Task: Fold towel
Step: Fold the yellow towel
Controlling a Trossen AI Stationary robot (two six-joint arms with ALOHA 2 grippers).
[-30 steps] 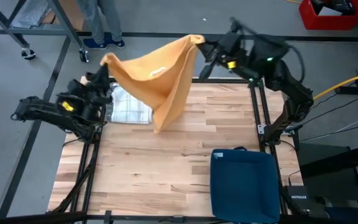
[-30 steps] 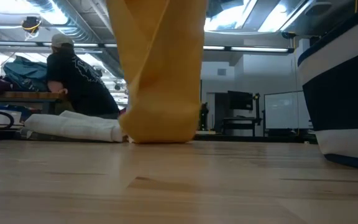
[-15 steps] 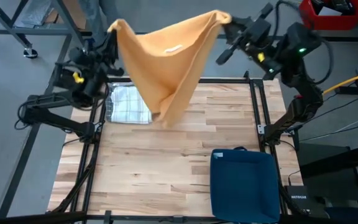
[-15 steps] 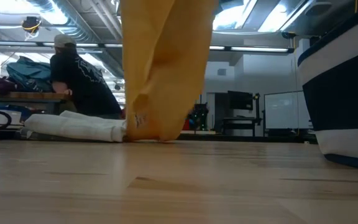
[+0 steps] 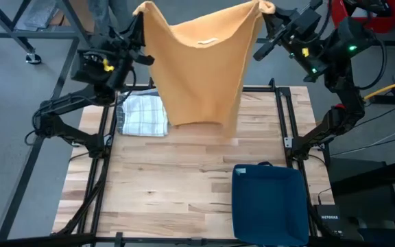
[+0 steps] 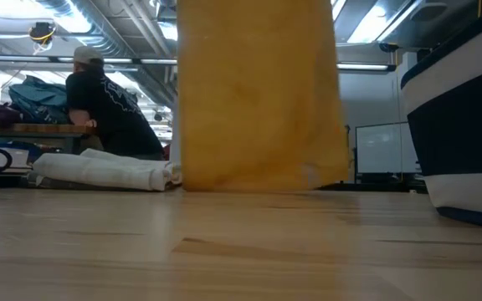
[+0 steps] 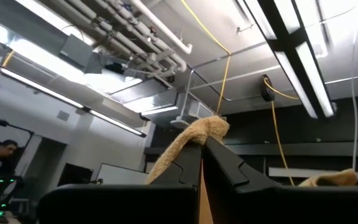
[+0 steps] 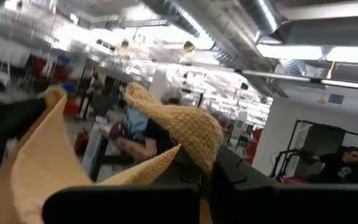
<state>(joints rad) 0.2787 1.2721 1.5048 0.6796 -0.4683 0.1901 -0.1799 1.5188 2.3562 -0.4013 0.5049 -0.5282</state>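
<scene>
A wooden table (image 5: pixel 184 185) is shown from above, flanked by two dark arms raised over its far edge. An orange towel (image 5: pixel 201 68) is held spread between them, hanging as a flat sheet whose lower edge is seen in the low view (image 6: pixel 258 96) just at the tabletop; whether it touches the wood cannot be told. A dark blue bin (image 5: pixel 269 202) is set at the near right corner of the table. A folded white checked cloth (image 5: pixel 142 115) is laid on the far left part of the table, just beside the hanging towel. The left gripper (image 5: pixel 138 15) is clamped on one upper corner of the towel, the fabric being seen bunched between its closed fingers (image 7: pixel 225 165) in the left wrist view. The right gripper (image 5: pixel 269 12) is likewise closed on the opposite upper corner, as seen in the right wrist view (image 8: pixel 194 171). A person in dark clothing (image 6: pixel 107 104) is visible in the room beyond the table.
</scene>
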